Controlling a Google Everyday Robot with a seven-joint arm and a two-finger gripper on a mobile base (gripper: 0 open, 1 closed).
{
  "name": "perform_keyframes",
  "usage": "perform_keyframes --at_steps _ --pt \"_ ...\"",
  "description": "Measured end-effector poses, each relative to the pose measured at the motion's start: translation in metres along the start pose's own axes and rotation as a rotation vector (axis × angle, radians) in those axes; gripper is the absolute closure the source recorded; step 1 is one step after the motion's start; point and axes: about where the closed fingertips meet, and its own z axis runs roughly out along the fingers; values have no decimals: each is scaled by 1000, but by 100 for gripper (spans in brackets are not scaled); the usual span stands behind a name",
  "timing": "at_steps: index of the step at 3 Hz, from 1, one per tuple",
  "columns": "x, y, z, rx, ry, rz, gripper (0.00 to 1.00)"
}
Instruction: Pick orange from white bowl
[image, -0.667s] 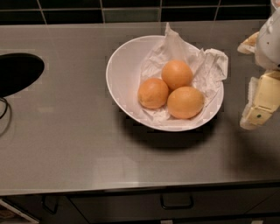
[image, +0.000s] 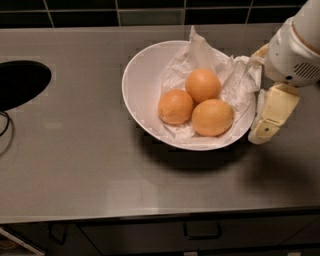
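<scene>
The white bowl (image: 137, 90) sits on the grey counter, lined with crumpled white paper (image: 200, 52). Three oranges lie in it. The largest, paler orange (image: 212, 117) is at the front right; two smaller, deeper-orange ones sit at the left (image: 176, 106) and behind (image: 202, 85). My gripper (image: 259, 92) is just right of the bowl's right rim, level with the oranges. It is open and empty: one cream finger (image: 272, 114) is below and the other (image: 260, 51) is above, by the paper's edge.
A dark oval opening (image: 20, 82) is set in the counter at the far left, with a thin cable (image: 4, 125) below it. A dark tiled wall (image: 150, 12) runs along the back. A drawer handle (image: 202, 232) shows under the counter's front edge.
The gripper has moved a little to the left, closer to the bowl's right rim. The bowl and oranges have not moved.
</scene>
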Motion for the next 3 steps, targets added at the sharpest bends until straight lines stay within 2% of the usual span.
perform_keyframes --at_steps 1,3 --pt "-23 -8 32 -85 -51 -75 0" --pt "-26 -12 38 -78 -64 -66 0"
